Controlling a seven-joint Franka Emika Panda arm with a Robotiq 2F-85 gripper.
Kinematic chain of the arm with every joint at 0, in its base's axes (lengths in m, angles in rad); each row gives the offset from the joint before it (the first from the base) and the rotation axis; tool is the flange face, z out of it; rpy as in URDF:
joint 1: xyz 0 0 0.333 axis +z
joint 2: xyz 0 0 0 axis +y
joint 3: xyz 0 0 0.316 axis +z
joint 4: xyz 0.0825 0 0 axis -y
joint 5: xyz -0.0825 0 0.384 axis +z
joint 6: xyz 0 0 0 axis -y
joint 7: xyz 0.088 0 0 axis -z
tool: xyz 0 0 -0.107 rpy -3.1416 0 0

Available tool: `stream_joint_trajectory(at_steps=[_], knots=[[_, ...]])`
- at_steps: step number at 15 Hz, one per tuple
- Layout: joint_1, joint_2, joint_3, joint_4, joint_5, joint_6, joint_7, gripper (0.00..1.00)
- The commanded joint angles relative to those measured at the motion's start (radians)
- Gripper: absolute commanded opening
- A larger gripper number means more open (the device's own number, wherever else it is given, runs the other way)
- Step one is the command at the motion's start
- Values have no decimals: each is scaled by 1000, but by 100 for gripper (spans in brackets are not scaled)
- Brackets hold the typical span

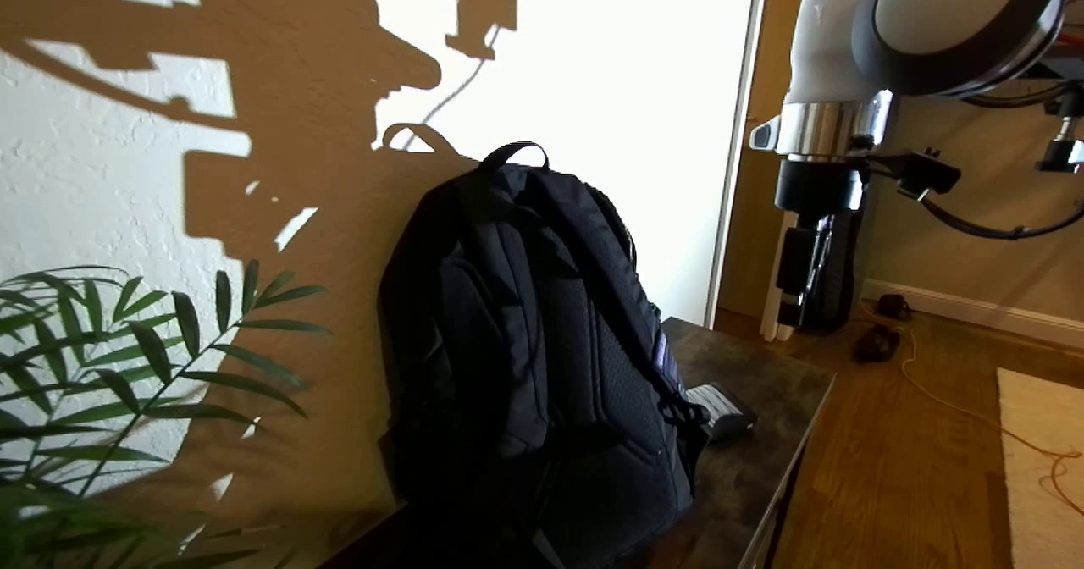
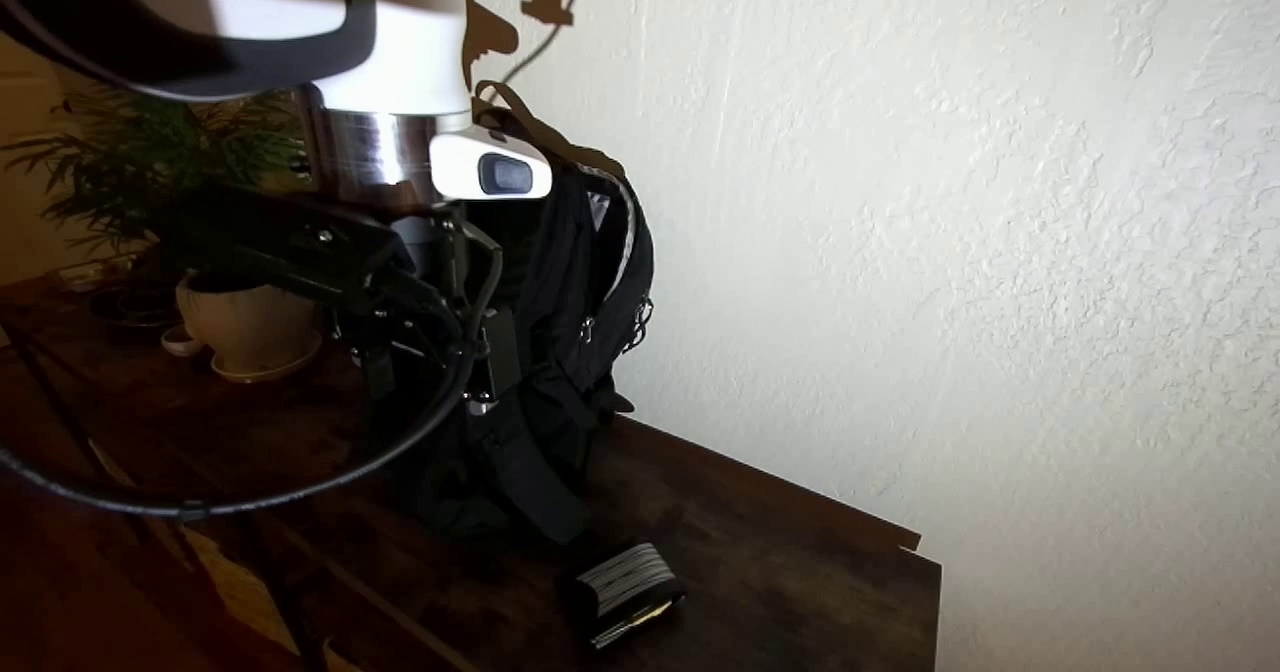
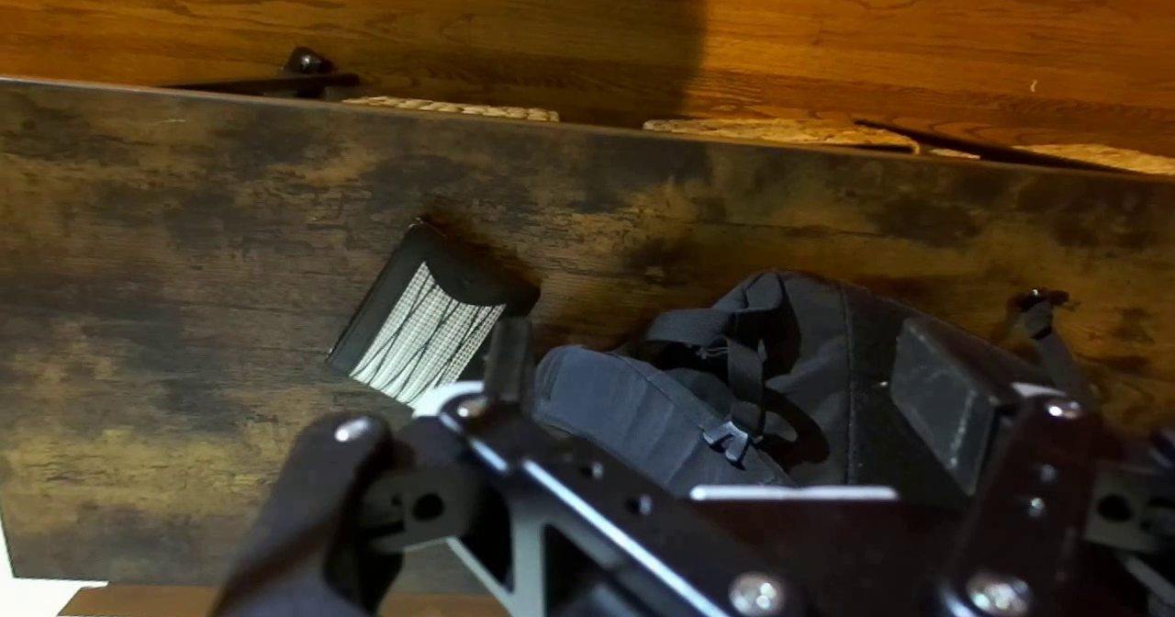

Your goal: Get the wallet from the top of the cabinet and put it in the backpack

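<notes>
Wallet [image 3: 431, 332], black with a pale, dark-lined panel, lies on the brown, wood-patterned cabinet top [image 3: 184, 231], just beside the upright black fabric backpack [image 1: 542, 323]. I'd guess the backpack stands close to the pale textured wall [image 2: 900, 202] for support, its unzipped mouth [image 2: 610, 242] left ready for filling. Above, the black metal two-fingered gripper [image 3: 725, 374] points down, fingers [image 3: 941, 397] spread wide, pinching nothing, presumably so they can straddle the wallet.
</notes>
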Motion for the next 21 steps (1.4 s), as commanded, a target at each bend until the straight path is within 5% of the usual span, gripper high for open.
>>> stream_joint_trajectory(at_steps=[1, 14, 21], knots=[[-30, 68, -3, 30, -1, 40, -45, 100], [-167, 387, 14, 180, 65, 263, -33, 100], [-169, 429, 16, 213, 40, 253, -14, 100]])
